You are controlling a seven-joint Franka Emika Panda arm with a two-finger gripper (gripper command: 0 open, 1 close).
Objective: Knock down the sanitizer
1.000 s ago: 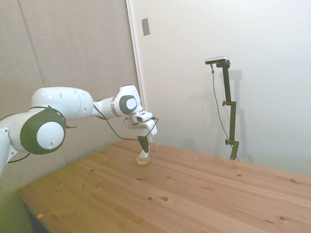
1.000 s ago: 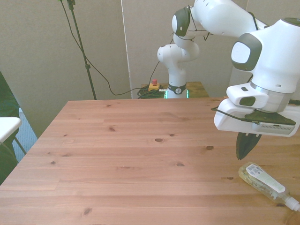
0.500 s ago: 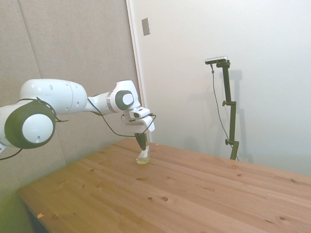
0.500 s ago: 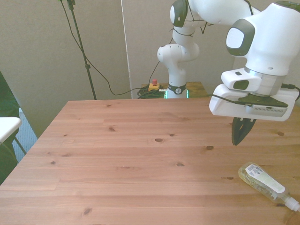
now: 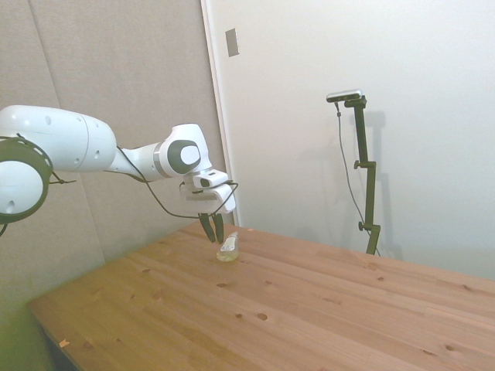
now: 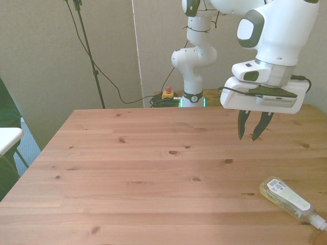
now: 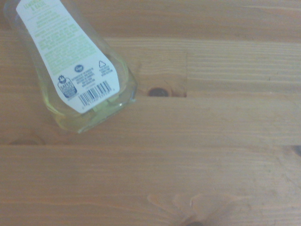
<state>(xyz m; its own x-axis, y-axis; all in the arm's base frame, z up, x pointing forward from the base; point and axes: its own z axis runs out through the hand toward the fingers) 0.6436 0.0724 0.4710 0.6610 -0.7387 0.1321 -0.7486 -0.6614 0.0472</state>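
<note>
The sanitizer [image 6: 288, 198] lies flat on its side on the wooden table [image 6: 143, 178], near the front edge at the front view's right, its white pump top pointing to the corner. It is a clear, yellowish bottle with a white label. The side view shows the sanitizer [image 5: 227, 248] as a small pale shape on the table. In the wrist view the sanitizer's [image 7: 70, 66] base and barcode label fill one corner. My gripper [image 6: 252, 137] hangs above the table, behind the bottle and clear of it, open with nothing between its dark fingers. In the side view the gripper [image 5: 211, 237] is just left of the bottle.
A red and yellow stop button [image 6: 167, 92] and cables lie behind the table's far edge by the robot's base. A white object [image 6: 7, 139] and dark fabric stand off the table at the front view's left.
The gripper has risen and drawn back from the lying bottle, and its fingers have gone from shut to open. The bottle has not moved.
</note>
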